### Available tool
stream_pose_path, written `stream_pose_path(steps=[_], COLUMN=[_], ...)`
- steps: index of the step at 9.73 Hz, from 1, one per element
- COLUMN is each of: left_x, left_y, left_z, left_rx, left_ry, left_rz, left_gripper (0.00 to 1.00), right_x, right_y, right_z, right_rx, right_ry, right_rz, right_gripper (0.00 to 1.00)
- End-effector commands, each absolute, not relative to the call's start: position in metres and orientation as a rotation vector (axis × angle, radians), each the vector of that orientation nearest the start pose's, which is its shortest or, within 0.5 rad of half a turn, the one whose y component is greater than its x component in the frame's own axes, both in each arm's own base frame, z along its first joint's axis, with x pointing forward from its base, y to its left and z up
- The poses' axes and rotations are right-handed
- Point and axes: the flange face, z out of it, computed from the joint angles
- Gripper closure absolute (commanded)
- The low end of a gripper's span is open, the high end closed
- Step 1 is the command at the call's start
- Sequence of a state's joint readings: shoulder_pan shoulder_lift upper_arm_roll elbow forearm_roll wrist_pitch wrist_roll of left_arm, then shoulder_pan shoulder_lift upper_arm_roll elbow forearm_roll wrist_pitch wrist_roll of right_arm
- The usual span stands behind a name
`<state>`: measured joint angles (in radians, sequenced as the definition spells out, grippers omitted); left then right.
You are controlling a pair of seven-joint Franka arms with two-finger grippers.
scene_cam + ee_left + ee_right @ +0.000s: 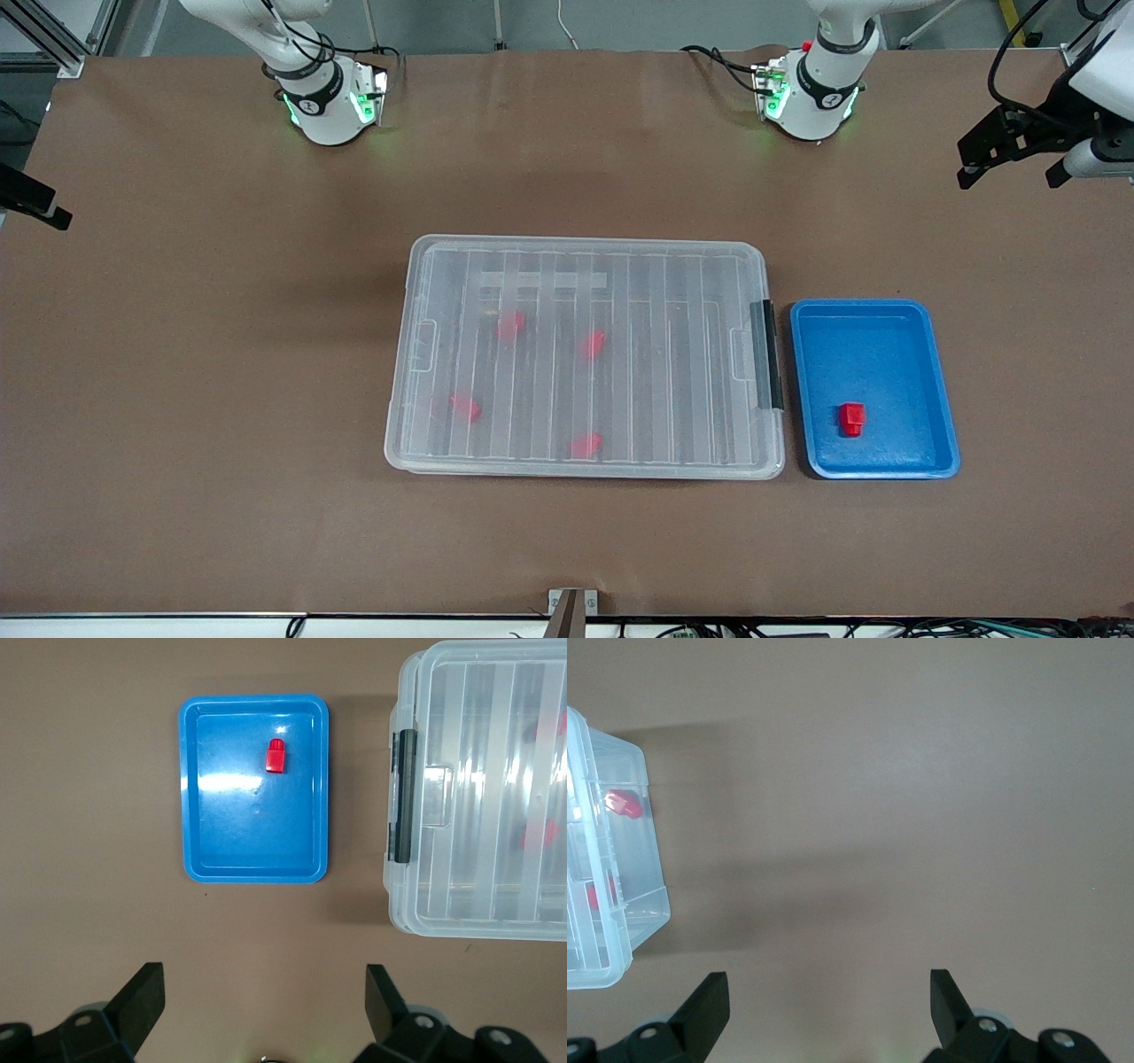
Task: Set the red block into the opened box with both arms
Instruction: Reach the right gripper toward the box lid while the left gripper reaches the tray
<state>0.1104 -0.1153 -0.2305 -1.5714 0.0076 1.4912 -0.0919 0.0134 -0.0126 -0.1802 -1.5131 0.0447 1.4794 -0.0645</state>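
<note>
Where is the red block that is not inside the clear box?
The red block lies in the blue tray, in its part nearer the front camera; the tray sits beside the clear box, toward the left arm's end of the table.

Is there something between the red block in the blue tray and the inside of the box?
Yes. The ribbed clear lid lies shut on the box, so the red block in the blue tray cannot go in.

R gripper (828, 1014) wide open – box (616, 904) corner nearby

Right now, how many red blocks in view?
5: one in the blue tray at; four under the closed box lid, at. None seem hidden.
</note>
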Motion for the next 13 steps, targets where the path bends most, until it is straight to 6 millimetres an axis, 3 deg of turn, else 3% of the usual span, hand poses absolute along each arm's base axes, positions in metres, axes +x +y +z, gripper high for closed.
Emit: stream_pose_path(steps=[1,3,5,6,7,8,9,12,13], left_x=[0.510,0.515,0.547,0.562,0.573,0.581,0.591,0.629,0.641], left_y=[-0.067,-0.062,-0.054,-0.044,-0.032,-0.032,-0.032,-0.026,-0.028], left_z=[0.665,0.663,0.620,0.598,0.568,0.538,0.493,0.357,0.325], left_rx=[-3.125,-3.113,-3.128,-3.135,-3.141,-3.147,-3.157,-3.200,-3.174], left_ry=[-0.005,-0.015,-0.007,-0.033,-0.076,-0.083,-0.085,-0.129,-0.064], left_rz=[0.018,0.020,0.085,0.075,0.063,-0.003,-0.033,-0.134,-0.164], left_gripper=[0.00,0.00,0.00,0.00,0.00,0.00,0.00,0.00,0.00], right_x=[0.531,0.531,0.531,0.532,0.535,0.552,0.568,0.593,0.596], right_y=[-0.083,-0.084,-0.082,-0.066,-0.039,0.002,0.041,0.146,0.184], right_z=[0.657,0.657,0.657,0.655,0.650,0.627,0.610,0.517,0.489], right_rx=[-3.080,-3.078,-3.075,-3.067,-2.995,-2.980,-2.984,-3.033,-3.058], right_ry=[0.161,0.165,0.160,0.122,0.055,-0.038,-0.106,0.132,0.155], right_rz=[0.005,0.007,0.014,0.037,0.051,0.077,0.054,0.062,0.066], right_gripper=[0.00,0.00,0.00,0.00,0.00,0.00,0.00,0.00,0.00])
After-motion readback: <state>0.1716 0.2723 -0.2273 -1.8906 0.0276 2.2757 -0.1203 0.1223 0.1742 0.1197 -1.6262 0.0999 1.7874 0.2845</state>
